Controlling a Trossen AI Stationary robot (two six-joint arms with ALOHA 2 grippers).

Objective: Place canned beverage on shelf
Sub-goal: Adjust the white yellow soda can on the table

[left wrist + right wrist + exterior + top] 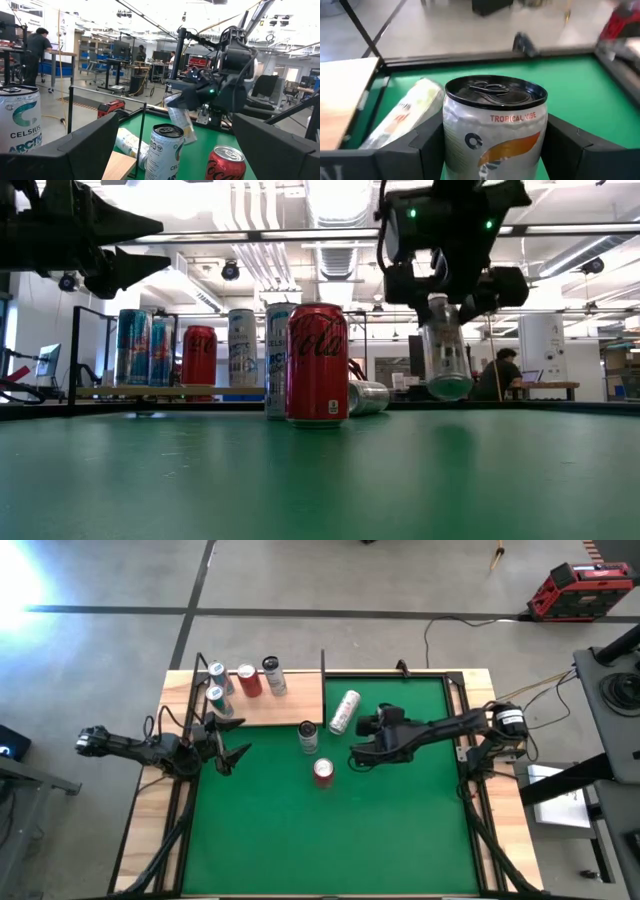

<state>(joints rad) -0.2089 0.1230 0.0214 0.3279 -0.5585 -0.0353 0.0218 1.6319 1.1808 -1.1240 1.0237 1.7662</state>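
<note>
Right gripper (492,145) is clamped on a silver can (495,125) marked "Tropical Vibe", one finger on each side of the can wall, below the rim. In the low view the can (445,350) hangs clear of the green mat (400,840), top tilted a little off upright. Held by the upper part; the grip looks centred.

Just beside the gripper, toward the left arm: a red cola can (323,771) upright on the mat, and near it a tall silver-and-blue can (308,736) also upright. Beyond the gripper, toward the far edge, a pale can (344,711) lies on its side. Farther out in the same direction is the shelf (290,705), a light-wood board carrying four upright cans at its left end; the right end of the board is bare.

Left gripper (222,752) waits with its fingers spread, holding nothing, just in front of the shelf's near edge, well apart from the right gripper.

Handling judgement: thin aluminium wall, smooth and likely slippery, dents if squeezed hard. Tab unopened, so probably full and fairly heavy. Best held at mid-height across the diameter. It should be level before it is set down, or it may tip against its neighbours.
</note>
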